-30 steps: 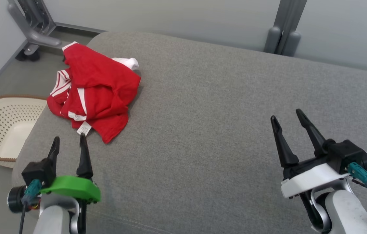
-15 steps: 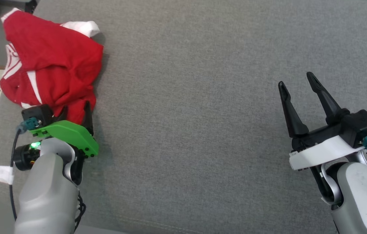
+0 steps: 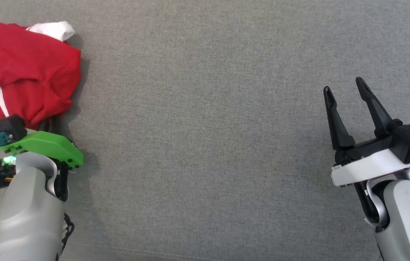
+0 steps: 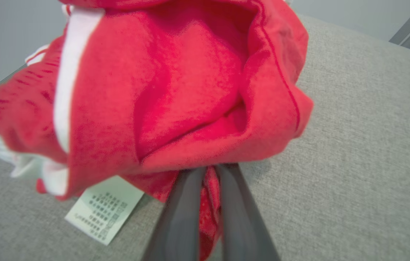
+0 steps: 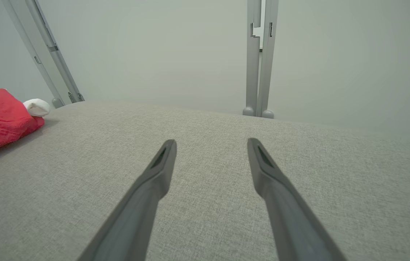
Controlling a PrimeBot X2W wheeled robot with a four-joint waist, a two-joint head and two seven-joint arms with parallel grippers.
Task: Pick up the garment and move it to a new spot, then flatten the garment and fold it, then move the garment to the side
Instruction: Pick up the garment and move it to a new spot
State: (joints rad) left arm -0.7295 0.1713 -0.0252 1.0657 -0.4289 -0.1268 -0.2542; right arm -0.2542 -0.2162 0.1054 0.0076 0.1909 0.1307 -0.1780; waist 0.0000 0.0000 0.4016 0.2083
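Wide grey fabric cushion [image 3: 205,127] here, evenly lit, with a faint seam running along its near edge. Beyond the far edge there's a plain pale wall [image 5: 154,54] with an upright grey metal post [image 5: 261,65] standing against it. A slanted grey bar [image 5: 41,50] leans up by the far left corner.

The garment [image 4: 176,90] is soft red cloth — matt, faintly fuzzy — with white bands; its care label [image 4: 103,212] looks like thin printed paper or fabric. The cushion [image 3: 208,127] beneath is coarse grey weave, matt. My right gripper [image 5: 211,145] has fingers [image 5: 154,181] of dark matt plastic and a white cover [image 3: 368,168] of smooth plastic — the green cover [image 3: 45,146] on my left wrist looks the same.
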